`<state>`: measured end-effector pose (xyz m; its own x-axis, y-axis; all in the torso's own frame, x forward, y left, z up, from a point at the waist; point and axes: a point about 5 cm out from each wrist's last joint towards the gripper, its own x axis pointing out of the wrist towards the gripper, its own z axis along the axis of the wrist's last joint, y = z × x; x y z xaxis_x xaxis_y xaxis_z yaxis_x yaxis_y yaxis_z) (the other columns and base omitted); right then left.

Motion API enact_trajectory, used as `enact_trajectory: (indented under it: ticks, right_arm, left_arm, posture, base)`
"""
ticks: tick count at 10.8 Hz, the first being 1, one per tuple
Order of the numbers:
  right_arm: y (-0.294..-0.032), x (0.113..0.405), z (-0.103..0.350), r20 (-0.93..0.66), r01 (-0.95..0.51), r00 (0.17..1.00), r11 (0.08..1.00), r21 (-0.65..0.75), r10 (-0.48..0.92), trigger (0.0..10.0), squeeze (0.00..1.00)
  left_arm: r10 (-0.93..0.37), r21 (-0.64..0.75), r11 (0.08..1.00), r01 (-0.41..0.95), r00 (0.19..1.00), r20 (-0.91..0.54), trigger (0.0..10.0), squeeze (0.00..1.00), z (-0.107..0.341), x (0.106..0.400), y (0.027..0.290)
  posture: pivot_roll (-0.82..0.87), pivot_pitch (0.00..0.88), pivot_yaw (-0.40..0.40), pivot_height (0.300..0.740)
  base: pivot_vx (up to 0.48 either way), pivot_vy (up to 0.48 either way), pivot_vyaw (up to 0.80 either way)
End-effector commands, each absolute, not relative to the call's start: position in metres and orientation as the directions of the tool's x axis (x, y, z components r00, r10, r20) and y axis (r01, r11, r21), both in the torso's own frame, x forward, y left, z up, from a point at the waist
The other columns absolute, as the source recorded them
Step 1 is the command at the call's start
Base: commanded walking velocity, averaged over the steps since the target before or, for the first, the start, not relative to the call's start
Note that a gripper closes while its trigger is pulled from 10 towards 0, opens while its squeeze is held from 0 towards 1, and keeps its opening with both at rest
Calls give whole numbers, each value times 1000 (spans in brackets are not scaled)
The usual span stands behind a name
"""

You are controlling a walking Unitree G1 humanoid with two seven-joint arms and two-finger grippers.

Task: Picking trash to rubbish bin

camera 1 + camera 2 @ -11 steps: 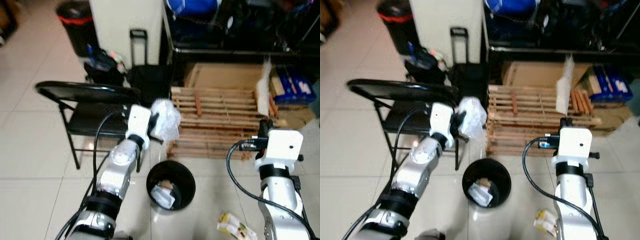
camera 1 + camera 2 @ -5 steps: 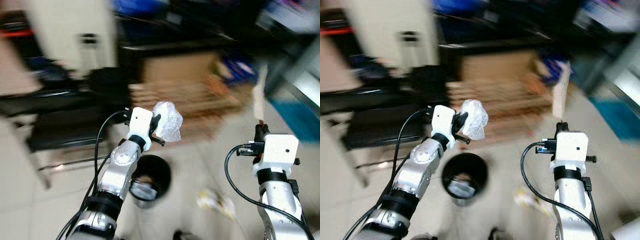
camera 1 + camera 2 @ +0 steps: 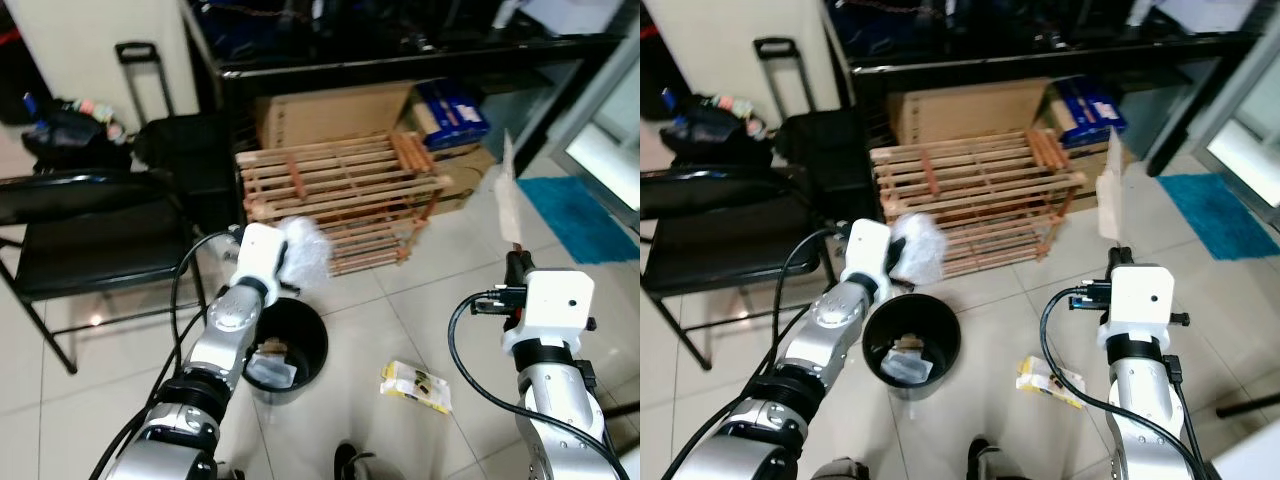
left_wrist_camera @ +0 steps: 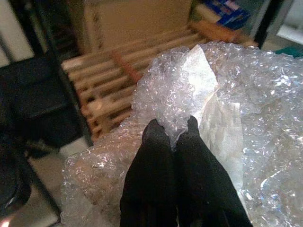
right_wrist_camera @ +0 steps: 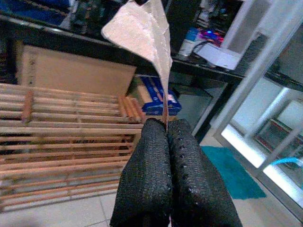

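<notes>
One wad of bubble wrap (image 4: 203,94) is pinched between the pressed-together fingers of the left gripper (image 4: 171,132), held just above the rim of the single black bin (image 3: 872,325). One pale paper scrap (image 5: 144,33) is clamped upright in the right gripper (image 5: 165,124), its fingers pressed together. One yellow wrapper (image 3: 415,385) is seen on the tiled floor (image 3: 400,310) between the two arms, beside the bin. One wooden rack (image 3: 335,195) lies beyond both grippers.

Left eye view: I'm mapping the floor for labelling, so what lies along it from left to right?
Black folding chair → black rubbish bin → yellow-and-white wrapper → teal mat.
</notes>
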<state>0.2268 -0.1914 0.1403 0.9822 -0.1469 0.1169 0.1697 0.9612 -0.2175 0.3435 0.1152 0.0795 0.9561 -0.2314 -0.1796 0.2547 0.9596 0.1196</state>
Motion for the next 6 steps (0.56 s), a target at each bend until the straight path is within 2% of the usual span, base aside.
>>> enact_trajectory:
  ticks: [1,6]
  right_arm:
    - [-195,223,143,114,176,981,958,-226,-154,10000,0]
    - [-202,195,143,68,205,979,948,-245,-195,10000,0]
  left_arm:
    - [-233,127,958,258,955,-182,10000,0,78,344,112]
    - [-132,229,946,228,920,-370,10000,0,37,331,128]
  posture:
    - [116,191,-106,740]
    - [18,252,-124,740]
  base:
    - [0,0,0]
    - [0,0,0]
